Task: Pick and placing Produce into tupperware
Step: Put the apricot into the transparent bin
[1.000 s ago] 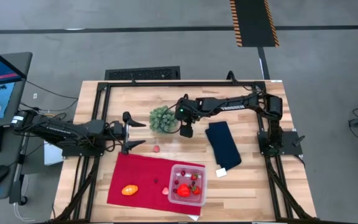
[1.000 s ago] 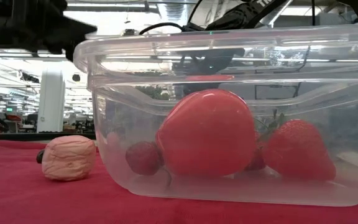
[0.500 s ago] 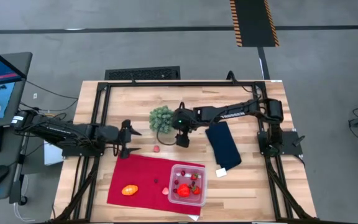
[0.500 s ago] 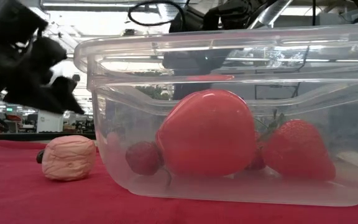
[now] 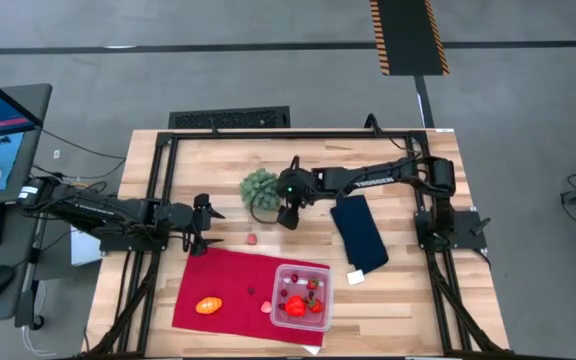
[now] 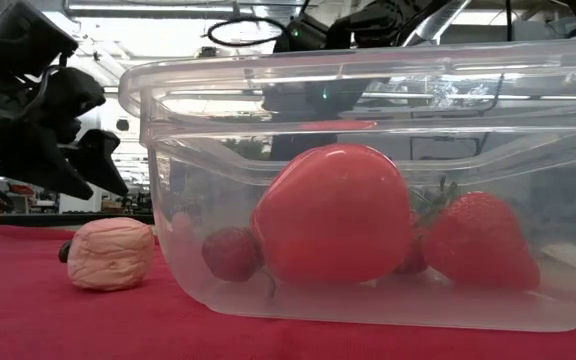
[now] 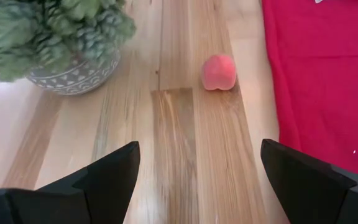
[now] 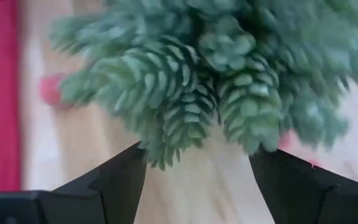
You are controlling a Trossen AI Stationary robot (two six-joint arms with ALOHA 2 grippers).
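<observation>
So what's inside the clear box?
The tupperware holds a big red fruit, a strawberry and a small dark red berry. Something red peeks out behind the big fruit; what it is stays hidden.

Grey floor [image 5: 218, 70], striped hazard mat [image 5: 408, 36]

No legible text except TROSSEN on the right arm (anywhere visible)

I count one clear tupperware [image 5: 301, 295] with at least four red pieces inside, among them a big red fruit [image 6: 333, 213], a strawberry [image 6: 478, 243] and a small raspberry [image 6: 232, 253]. Outside it I count one orange oval [image 5: 208, 305], at least three pink bits [image 5: 252, 240] [image 6: 111, 254], one green plant [image 5: 259, 188], one red cloth [image 5: 230, 285], one dark blue cloth [image 5: 360, 233].
</observation>
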